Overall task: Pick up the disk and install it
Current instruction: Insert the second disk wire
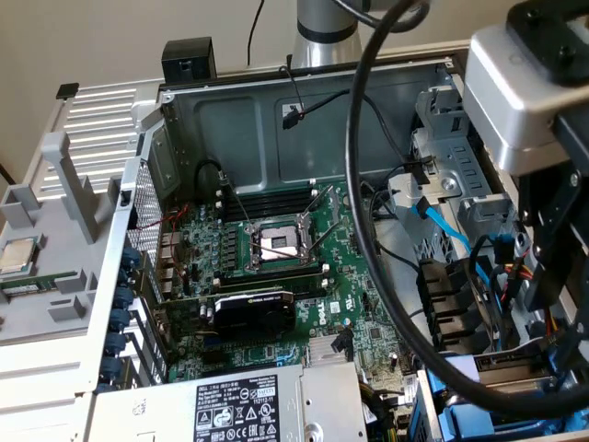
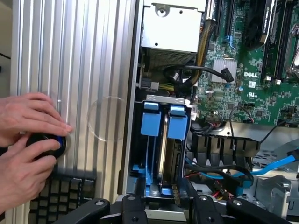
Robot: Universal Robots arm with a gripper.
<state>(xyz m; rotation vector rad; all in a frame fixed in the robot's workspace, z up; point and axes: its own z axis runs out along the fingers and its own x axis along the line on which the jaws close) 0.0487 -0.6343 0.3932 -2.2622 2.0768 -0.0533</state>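
The disk point(image 2: 162, 154) stands on edge in the drive bay at the case's corner, seen as a thin silver strip. Its blue carrier frame point(image 2: 150, 123) flanks it, and a second blue tab point(image 2: 177, 122) sits beside that. My gripper point(image 2: 162, 190) reaches down over the disk's near end, with a black finger clear of each side, not yet shut on it. In the exterior view my grey wrist housing point(image 1: 515, 101) hangs over the bay at that view's right. Below it are blue carrier plastic point(image 1: 488, 428) and a white label point(image 1: 460, 370).
The grey power-supply box point(image 1: 239, 405) lies next to the bay. Past it is the green motherboard point(image 1: 276, 249). A thick black cable point(image 1: 363, 212) loops over the open case. A person's hands point(image 2: 28, 140) hold a black knob point(image 2: 46, 145) on the ribbed panel point(image 2: 88, 70), near a keyboard point(image 2: 65, 191).
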